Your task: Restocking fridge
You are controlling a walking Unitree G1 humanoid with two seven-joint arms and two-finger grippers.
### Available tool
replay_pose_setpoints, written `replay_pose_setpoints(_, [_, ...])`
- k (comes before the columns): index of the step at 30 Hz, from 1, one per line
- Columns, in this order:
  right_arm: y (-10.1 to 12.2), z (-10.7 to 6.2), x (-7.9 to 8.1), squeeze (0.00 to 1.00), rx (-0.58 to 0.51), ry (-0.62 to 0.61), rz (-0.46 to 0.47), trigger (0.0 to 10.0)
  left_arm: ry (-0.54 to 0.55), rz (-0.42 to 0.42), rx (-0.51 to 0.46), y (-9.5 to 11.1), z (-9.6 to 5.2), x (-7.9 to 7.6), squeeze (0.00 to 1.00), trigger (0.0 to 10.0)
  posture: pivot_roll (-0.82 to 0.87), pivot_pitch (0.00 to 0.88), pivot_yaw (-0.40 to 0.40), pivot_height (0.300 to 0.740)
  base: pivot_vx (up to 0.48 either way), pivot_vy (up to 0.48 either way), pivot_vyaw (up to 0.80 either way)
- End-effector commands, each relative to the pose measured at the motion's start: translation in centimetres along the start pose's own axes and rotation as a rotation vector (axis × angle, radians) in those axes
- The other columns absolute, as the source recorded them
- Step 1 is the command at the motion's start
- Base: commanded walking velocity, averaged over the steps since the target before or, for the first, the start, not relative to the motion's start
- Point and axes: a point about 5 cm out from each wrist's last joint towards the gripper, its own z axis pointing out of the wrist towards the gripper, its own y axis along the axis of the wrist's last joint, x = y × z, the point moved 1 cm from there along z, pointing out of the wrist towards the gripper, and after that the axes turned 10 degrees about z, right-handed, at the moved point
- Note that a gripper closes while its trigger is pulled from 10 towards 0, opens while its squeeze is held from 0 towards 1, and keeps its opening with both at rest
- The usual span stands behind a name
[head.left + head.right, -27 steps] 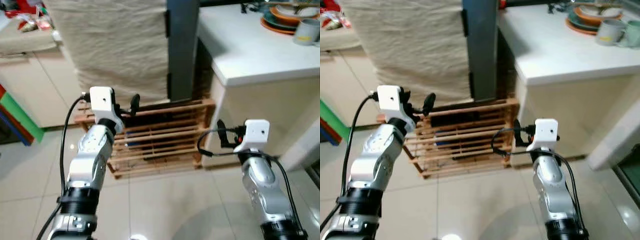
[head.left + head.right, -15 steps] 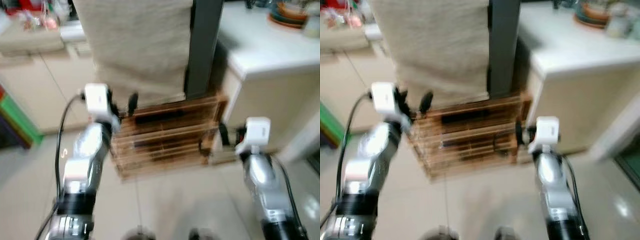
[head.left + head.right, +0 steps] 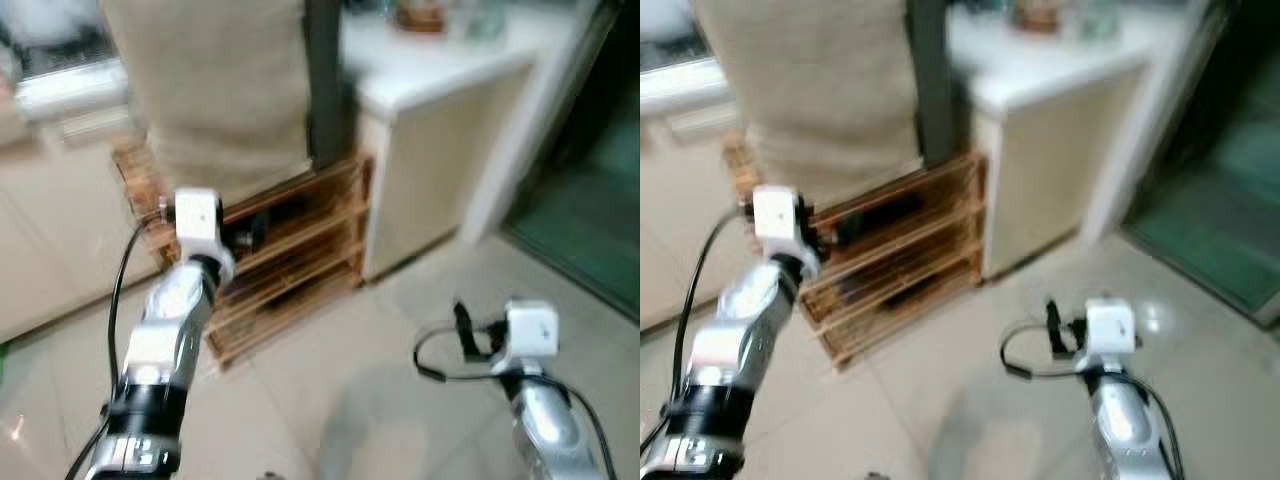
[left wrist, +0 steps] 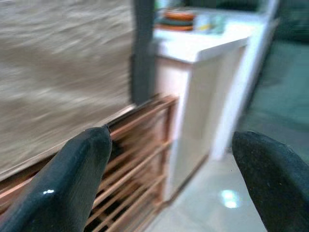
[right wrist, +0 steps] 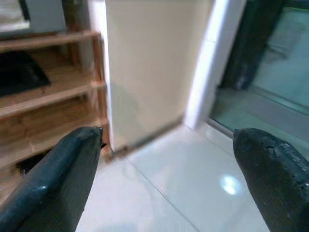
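No fridge or goods to stock are in sight. My left gripper (image 4: 171, 137) is held up in front of a low wooden slatted rack (image 3: 290, 250), its two black fingers (image 4: 82, 169) wide apart with nothing between them. My right gripper (image 5: 168, 134) is lower, over the tiled floor (image 3: 350, 400) by the corner of a white counter unit (image 3: 420, 180). It is open and holds nothing. Both eye views are blurred.
A beige cloth (image 3: 210, 90) hangs beside a dark post (image 3: 322, 80) above the rack. Dishes (image 3: 420, 15) sit on the counter top (image 3: 440, 60). A dark glass door (image 3: 590, 200) is at the right. Pale cabinets (image 3: 50, 230) stand at the left.
The whole picture has shifted: the camera has swung to the right, bringing the dark door into view. My right arm sits lower in the picture. Both grippers stay open and empty.
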Motion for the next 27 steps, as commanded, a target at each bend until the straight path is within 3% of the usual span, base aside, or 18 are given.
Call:
replay_pose_setpoints(1, [1.9,0.2,-0.4,0.03,-0.094,-0.010,-0.025,10.0,0.017,0.012,-0.021,0.6,0.2,0.4,0.00,10.0,-0.10,0.000,0.106,0.740,0.458,0.000,0.00])
replay_pose_setpoints(3, [1.9,-0.4,-1.4,0.03,-0.097,-0.076,-0.021,10.0,0.035,0.017,-0.007,0.3,0.5,0.8,0.00,10.0,-0.11,0.000,0.115,0.740,0.461,0.000,0.00])
replay_pose_setpoints(16, [2.1,-0.5,-2.7,0.03,-0.121,-0.142,-0.032,10.0,0.041,0.010,-0.012,0.3,0.9,1.0,0.00,10.0,-0.12,0.000,0.124,0.740,0.459,0.000,0.00])
replay_pose_setpoints(19, [3.2,0.8,-2.8,0.03,-0.153,-0.159,0.023,10.0,0.033,0.002,-0.011,0.1,1.0,0.8,0.00,10.0,-0.12,0.000,0.121,0.740,0.358,0.316,0.00])
replay_pose_setpoints(23, [4.3,1.7,-2.6,0.03,-0.179,-0.148,0.018,10.0,0.030,-0.003,-0.009,0.0,1.0,0.8,0.00,10.0,-0.12,0.000,0.118,0.740,0.000,0.474,0.00])
replay_pose_setpoints(27, [6.5,3.6,-0.7,0.03,-0.231,-0.078,0.006,10.0,-0.009,-0.029,-0.046,0.1,0.6,0.2,0.00,10.0,-0.11,0.000,0.107,0.740,0.000,0.457,-0.18])
